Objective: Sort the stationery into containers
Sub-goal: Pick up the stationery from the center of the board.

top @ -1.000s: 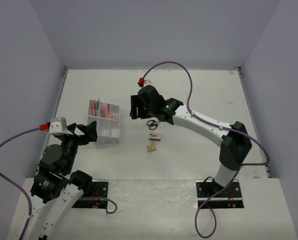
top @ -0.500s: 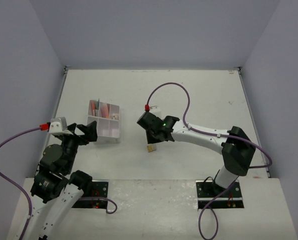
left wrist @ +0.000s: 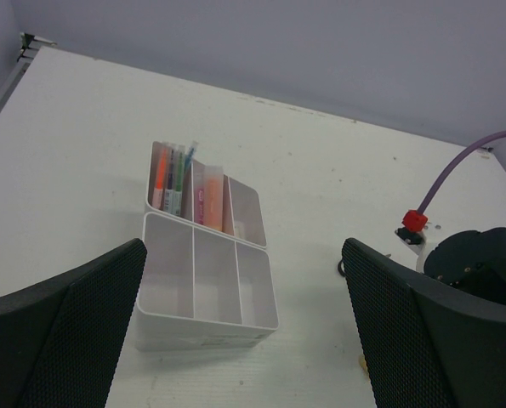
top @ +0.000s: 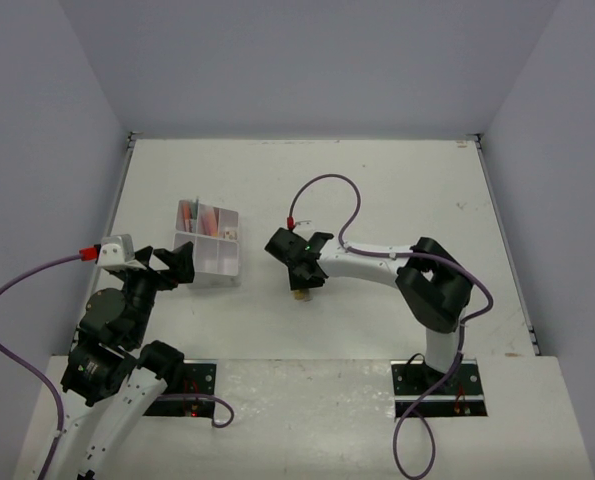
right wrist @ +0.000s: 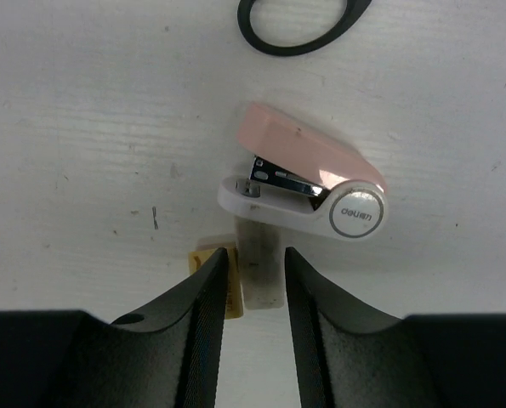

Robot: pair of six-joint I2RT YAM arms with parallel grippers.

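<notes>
The clear organiser box (top: 213, 280) stands left of centre, its front wall (left wrist: 201, 333) low in the left wrist view. Orange and pink markers (left wrist: 172, 178) and a pink bar fill its back compartments. My left gripper (top: 163, 268) hangs wide open just near of the box, holding nothing. My right gripper (top: 299, 283) is down at the table's middle. In its wrist view a pale eraser (right wrist: 261, 270) fills the narrow gap between the fingers (right wrist: 210, 297), and a tan eraser (right wrist: 230, 293) lies partly under the left one. A pink-and-white stapler (right wrist: 308, 183) and a black scissors handle (right wrist: 304, 25) lie just beyond.
A purple cable with a red connector (top: 291, 222) arches over the right arm. Grey walls close the table on the left, back and right. The right wrist's black body (left wrist: 482, 263) shows at the right edge of the left wrist view.
The right arm swung toward the near side and came down over the stapler and erasers, hiding the scissors from above. Its jaws narrowed round the pale eraser. The left arm stayed still.
</notes>
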